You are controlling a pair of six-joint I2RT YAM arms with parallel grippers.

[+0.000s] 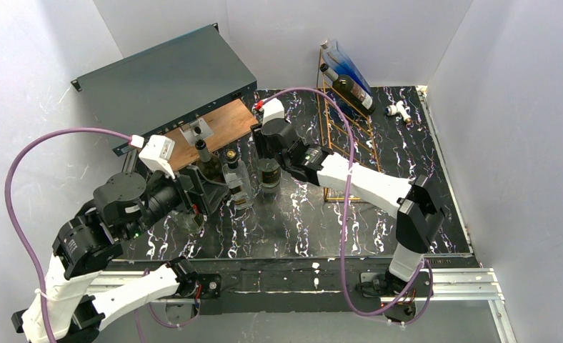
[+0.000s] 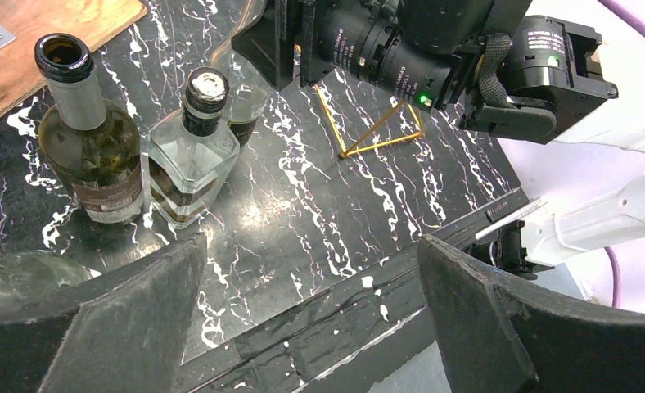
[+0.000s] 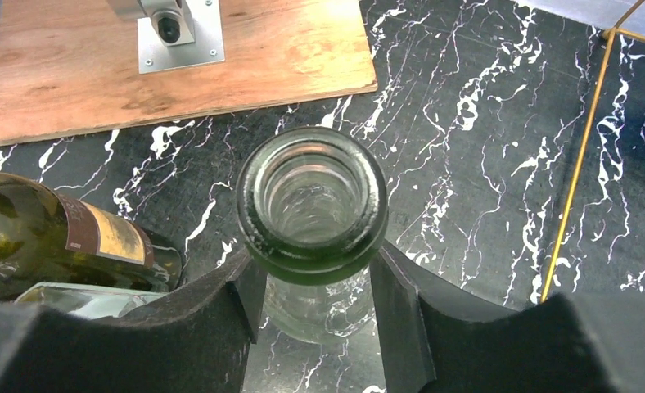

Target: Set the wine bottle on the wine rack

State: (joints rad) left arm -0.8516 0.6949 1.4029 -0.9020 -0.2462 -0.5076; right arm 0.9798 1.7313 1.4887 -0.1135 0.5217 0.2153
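Right hand (image 3: 315,274) is about to grip the wine bottle (image 3: 312,192) by its neck, upright, apparently standing on the desk (image 3: 466,123) near the wine rack (image 3: 577,168); lifting and racking are remaining. Left hand (image 2: 303,319) is hanging open, farther from the rack.

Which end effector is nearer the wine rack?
Right. The right end effector is about to grip a bottle beside the wine rack; the left end effector sits farther left, past two bottles.

White panel walls (image 1: 278,36) on three sides — black, white-veined marble tabletop (image 1: 300,221), grey metal box (image 1: 164,78) at back left
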